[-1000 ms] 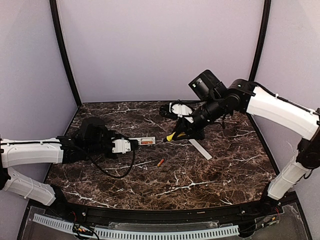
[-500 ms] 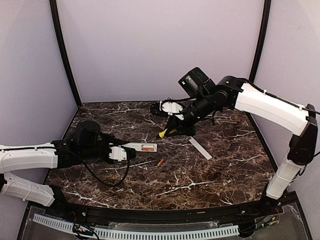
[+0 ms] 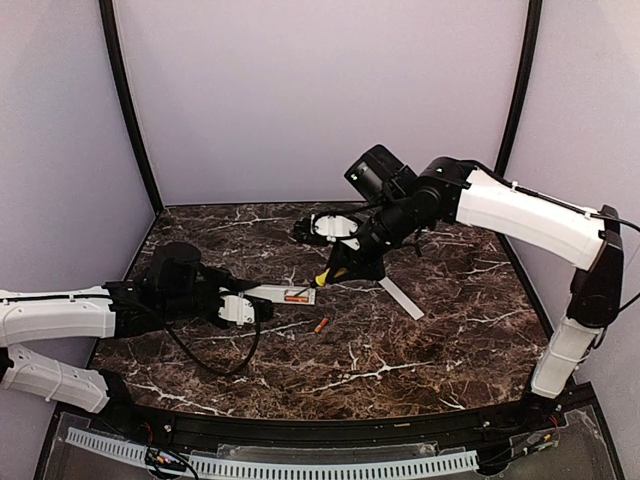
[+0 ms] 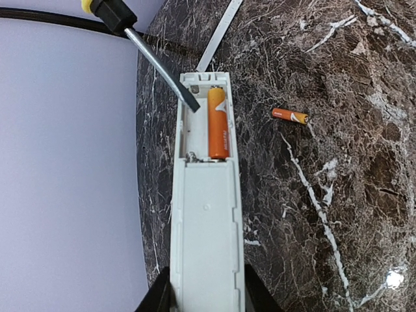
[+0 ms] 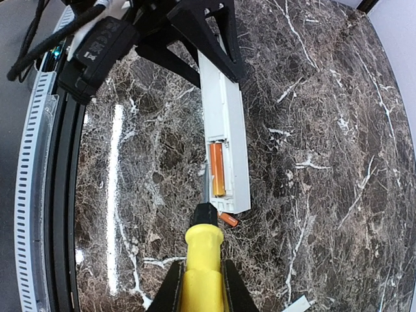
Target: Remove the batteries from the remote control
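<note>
One battery (image 4: 218, 123) lies in remote (image 4: 205, 214) gripped by left hand (image 4: 207, 299); right hand (image 5: 201, 291) grips screwdriver (image 5: 203, 250).

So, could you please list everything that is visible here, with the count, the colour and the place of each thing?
remote control: one, white, held at one end, battery compartment open
batteries: two, orange; one in the compartment, the other lying on the table beside the remote control
screwdriver: one, yellow handle and metal shaft, tip in the empty slot of the compartment
strip: one, white, flat on the table beyond the remote control
table: one, dark marble with white veins
left gripper: one, black, closed on the remote control
right gripper: one, black, closed on the screwdriver handle
</note>
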